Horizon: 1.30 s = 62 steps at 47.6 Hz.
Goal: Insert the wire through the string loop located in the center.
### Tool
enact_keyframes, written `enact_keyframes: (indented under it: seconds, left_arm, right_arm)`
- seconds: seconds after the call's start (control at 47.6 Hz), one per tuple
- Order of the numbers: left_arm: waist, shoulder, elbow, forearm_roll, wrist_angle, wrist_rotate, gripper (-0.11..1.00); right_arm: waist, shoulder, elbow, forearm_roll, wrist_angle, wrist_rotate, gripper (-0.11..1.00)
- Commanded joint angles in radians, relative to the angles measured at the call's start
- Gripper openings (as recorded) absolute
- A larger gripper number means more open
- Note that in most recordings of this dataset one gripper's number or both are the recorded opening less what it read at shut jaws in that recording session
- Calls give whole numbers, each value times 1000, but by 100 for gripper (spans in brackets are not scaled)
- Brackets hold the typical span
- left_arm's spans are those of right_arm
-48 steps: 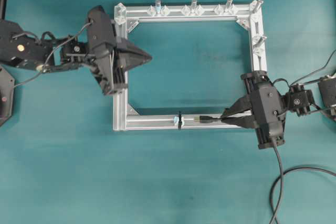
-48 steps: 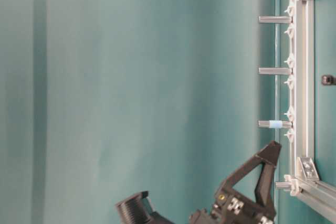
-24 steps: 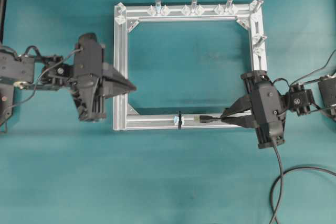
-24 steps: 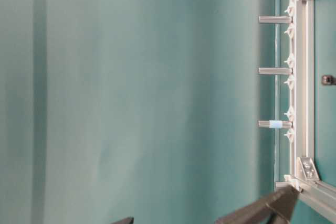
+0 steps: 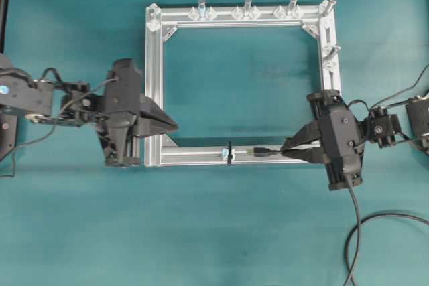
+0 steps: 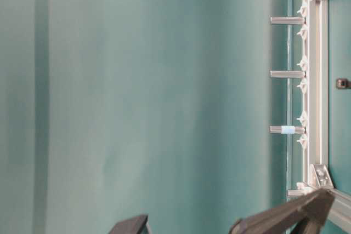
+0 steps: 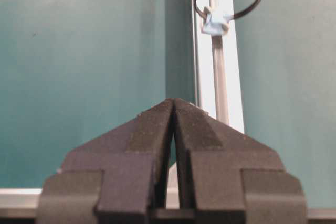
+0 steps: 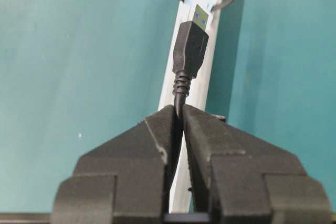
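So that its plug points straight at the string loop [image 5: 228, 153] on the lower rail, the right hand [image 5: 289, 151] grips the wire [image 5: 262, 152] just behind it, while the left hand [image 5: 173, 124] waits clenched, empty, at lower left.

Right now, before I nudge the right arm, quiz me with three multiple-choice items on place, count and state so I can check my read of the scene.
1. Where does the string loop stand?
A. on the frame's near rail
B. on the far rail
C. on the bare table

2. How many upright silver pegs line the far rail between its corners?
A. one
B. three
C. six

3. What is the right gripper doing?
A. standing open and empty
B. shut on the wire behind its plug
C. pinching the loop

Answers: 1 A, the overhead view shows the loop on the near rail. 2 B, three stand between the corners. 3 B, the right wrist view shows the cable clamped, plug short of the loop.
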<state>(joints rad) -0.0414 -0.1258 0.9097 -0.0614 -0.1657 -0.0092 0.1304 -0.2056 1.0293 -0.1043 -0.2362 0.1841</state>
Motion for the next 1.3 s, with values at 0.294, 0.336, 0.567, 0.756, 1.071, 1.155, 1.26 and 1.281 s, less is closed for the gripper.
enact_keyframes:
  seconds: [0.294,0.336,0.567,0.756,1.071,1.155,1.26,1.281]
  left_arm:
    - [-6,51,-63,3,-5,2,0]
    - [-6,51,-61,3,-5,2,0]
    - [-6,49,-60,3,-5,0,0]
    - [-6,49,-60,3,-5,0,0]
    - [-6,46,-60,3,-5,2,0]
    - [-6,44,-60,3,-5,2,0]
    - [-6,43,-60,3,-5,0,0]
    - [-6,43,-60,3,-5,0,0]
  right_arm:
    - [-3,63,-71,-2,-9,-2,11]
    - [-3,67,-74,-2,-9,-2,11]
    - [-3,97,-103,-3,-9,-5,11]
    - [-8,133,-141,-3,-11,-5,11]
    - [-23,190,-209,-3,-11,-3,11]
    - [-23,204,-224,-3,-11,-5,11]
    - [-23,218,-236,-3,-11,-3,11]
    - [-23,219,-239,-3,-11,-3,11]
